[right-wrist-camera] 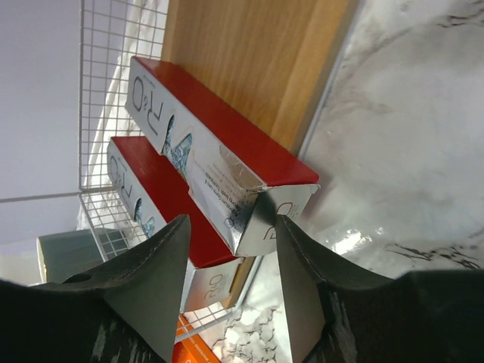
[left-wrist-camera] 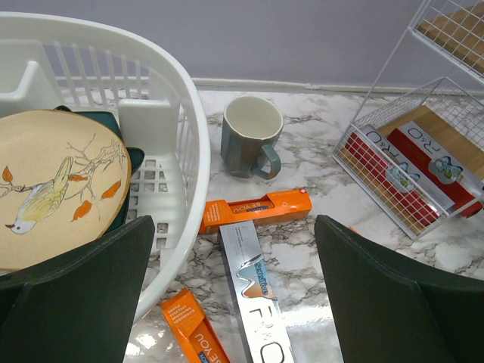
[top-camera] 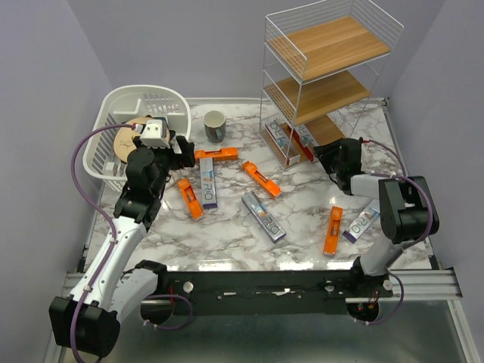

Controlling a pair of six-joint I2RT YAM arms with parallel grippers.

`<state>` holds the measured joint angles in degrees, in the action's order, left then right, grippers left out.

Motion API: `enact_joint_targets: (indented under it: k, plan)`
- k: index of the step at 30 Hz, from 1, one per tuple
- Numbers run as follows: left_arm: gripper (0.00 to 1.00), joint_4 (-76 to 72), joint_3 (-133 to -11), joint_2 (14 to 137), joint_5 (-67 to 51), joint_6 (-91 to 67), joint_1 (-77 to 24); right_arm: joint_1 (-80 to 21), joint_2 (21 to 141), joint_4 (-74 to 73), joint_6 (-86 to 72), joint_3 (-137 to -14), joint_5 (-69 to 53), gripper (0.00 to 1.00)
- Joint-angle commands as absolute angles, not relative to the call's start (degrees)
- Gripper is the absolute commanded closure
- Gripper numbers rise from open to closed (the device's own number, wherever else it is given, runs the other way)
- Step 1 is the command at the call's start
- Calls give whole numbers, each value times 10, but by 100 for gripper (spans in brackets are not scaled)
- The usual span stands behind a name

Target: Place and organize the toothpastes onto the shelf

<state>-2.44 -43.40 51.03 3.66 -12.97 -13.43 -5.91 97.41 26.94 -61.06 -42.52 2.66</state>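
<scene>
Several toothpastes lie loose on the marble table: orange boxes and silver ones. Two white-red toothpastes lie side by side on the bottom board of the shelf. My right gripper straddles the near end of the upper white-red box. Its right finger touches the box corner, while a small gap shows at the left finger. My left gripper hangs wide open above a silver box, next to two orange boxes.
A white plastic basket holding a bird-painted plate stands at the left, close to my left gripper. A grey-blue mug sits behind the loose boxes. The shelf's wire side rails enclose the bottom tier.
</scene>
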Motion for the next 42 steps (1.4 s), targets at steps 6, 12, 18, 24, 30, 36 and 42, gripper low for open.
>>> enact_joint_targets:
  k: [6, 12, 18, 24, 30, 36, 42]
  plan:
    - [1, -25, -454, 515, 16, -138, -125, -56, 1020, 288, -620, -453, -20, 44]
    - [1, -25, -454, 517, 15, -139, -123, -57, 1036, 289, -621, -467, -15, 44]
    - [1, -25, -455, 518, 14, -139, -122, -57, 1041, 281, -608, -481, -9, 44]
    - [1, -25, -455, 518, 12, -140, -121, -56, 1044, 264, -593, -500, -4, 44]
    - [1, -25, -454, 519, 11, -141, -120, -55, 1053, 253, -586, -516, -4, 44]
    - [1, -25, -454, 519, 10, -141, -120, -54, 1046, 249, -577, -515, -4, 44]
    - [1, -25, -456, 519, 6, -144, -118, -53, 980, 220, -531, -493, 20, 38]
